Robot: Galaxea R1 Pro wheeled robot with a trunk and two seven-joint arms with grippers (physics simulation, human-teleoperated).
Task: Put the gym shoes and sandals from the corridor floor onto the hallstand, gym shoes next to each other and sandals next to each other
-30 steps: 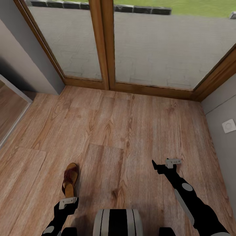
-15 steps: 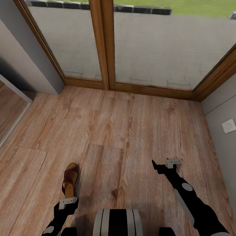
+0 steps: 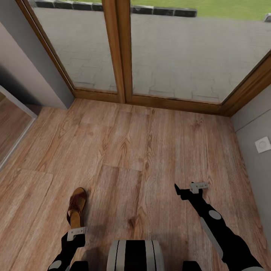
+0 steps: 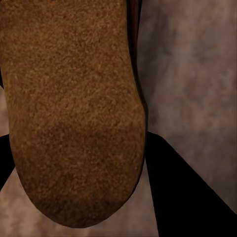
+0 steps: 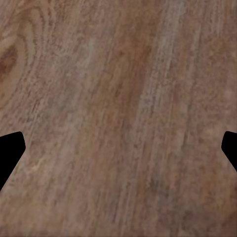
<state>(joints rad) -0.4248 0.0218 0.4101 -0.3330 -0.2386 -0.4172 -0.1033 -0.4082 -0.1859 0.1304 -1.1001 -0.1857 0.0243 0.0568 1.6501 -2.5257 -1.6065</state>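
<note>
In the head view we see one brown sandal (image 3: 76, 207) in the lower left of the frame, lying lengthwise with its toe end pointing up the frame and its heel end toward the robot. The left gripper (image 3: 76, 234) sits at the sandal's heel end. In the left wrist view the tan sole surface of the sandal (image 4: 74, 108) lies between the two dark fingers (image 4: 187, 197) — the fingers flank the heel on both sides, close against it. We read the left fingers as closed on the sandal, though we cannot tell whether the sandal is lifted off the corridor floor (image 3: 143, 150) or resting on it.

The right gripper (image 3: 188, 190) is in the lower right of the head view, well apart from the sandal, above bare planks. In the right wrist view the two fingers (image 5: 10, 150) appear at opposite edges of the frame with wood grain between them — the right fingers are spread and hold nothing.

Across the upper part of the head view stands a wood-framed glass door (image 3: 120, 52), with a grey wall (image 3: 34, 75) at the left and a white wall plate (image 3: 262, 144) at the right edge.
</note>
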